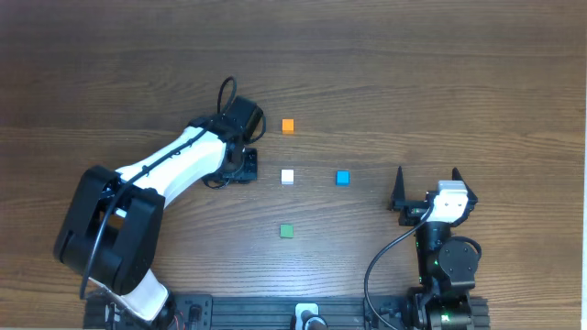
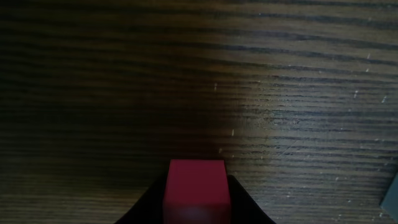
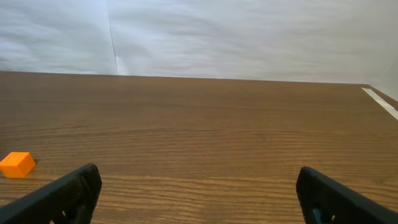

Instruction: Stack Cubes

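The left end effector [image 2: 196, 190] grips a red cube [image 2: 196, 177], left of centre in the top view. An orange cube [image 1: 288, 126], white cube [image 1: 287, 176], blue cube [image 1: 342, 177] and green cube [image 1: 286, 232] sit apart mid-frame on the desk [image 1: 413, 73]. The right end effector [image 1: 427, 188], at lower right, is spread wide.

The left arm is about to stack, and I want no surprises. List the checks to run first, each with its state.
1. Red cube held between the left tool's fingers: ok.
2. White cube bare on top: ok.
3. Orange cube, blue cube and green cube apart from the white cube: ok.
4. Right tool open and clear of the cubes: ok.
5. Red cube lifted off the table: cannot tell.
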You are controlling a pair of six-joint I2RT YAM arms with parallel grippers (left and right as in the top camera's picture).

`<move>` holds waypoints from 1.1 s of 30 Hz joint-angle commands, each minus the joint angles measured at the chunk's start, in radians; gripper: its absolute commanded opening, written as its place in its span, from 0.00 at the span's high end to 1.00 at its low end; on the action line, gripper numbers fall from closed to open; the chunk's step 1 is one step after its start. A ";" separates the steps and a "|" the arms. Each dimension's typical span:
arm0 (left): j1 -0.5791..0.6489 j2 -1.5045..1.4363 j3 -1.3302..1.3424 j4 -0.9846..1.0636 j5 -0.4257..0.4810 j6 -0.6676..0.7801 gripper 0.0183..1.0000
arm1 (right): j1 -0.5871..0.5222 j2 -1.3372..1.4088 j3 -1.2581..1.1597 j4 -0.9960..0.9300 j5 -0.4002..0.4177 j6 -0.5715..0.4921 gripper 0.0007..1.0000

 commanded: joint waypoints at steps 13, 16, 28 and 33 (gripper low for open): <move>-0.181 -0.122 0.237 -0.211 -0.087 -0.238 0.96 | -0.005 -0.005 -0.005 -0.002 0.010 -0.004 0.01; -0.233 -0.106 0.263 -0.210 -0.087 -0.277 0.96 | -0.005 -0.005 -0.005 -0.002 0.010 -0.004 0.01; -0.304 0.011 0.267 -0.145 -0.079 -0.320 0.96 | -0.005 -0.005 -0.005 -0.002 0.010 -0.004 0.01; -0.304 0.045 0.267 -0.132 -0.079 -0.320 0.96 | -0.005 -0.005 -0.005 -0.002 0.010 -0.004 0.01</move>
